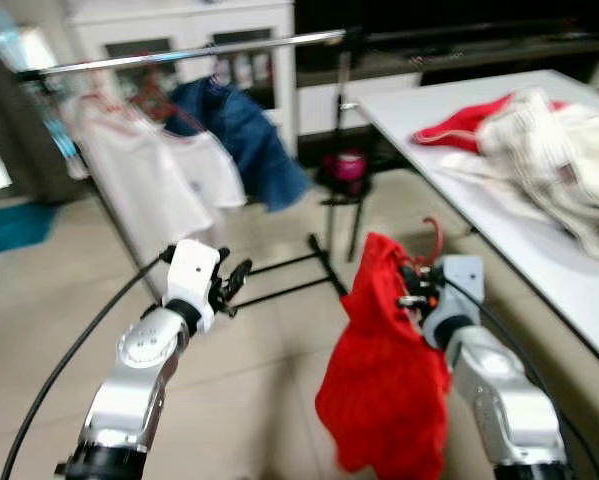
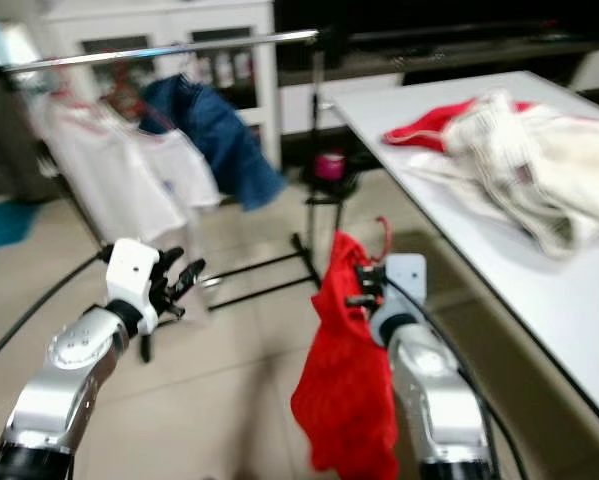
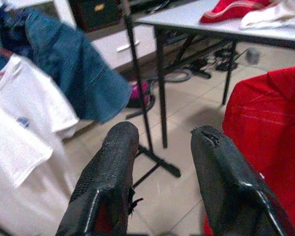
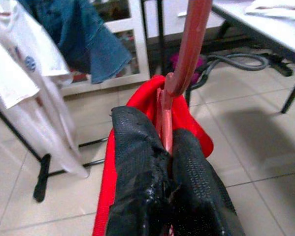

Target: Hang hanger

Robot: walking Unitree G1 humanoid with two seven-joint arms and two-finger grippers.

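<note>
With the right gripper pinching the red hanger under its red shirt and the left gripper spread empty, lift the hook level toward the rail beyond, right of the denim garment.

No legible text, label, brand, number or sign was present on any surface. The white T-shirt on the clothes rack carried a small blue mark on its chest, but it was too blurred and too small to be read as lettering or as a logo.
</note>
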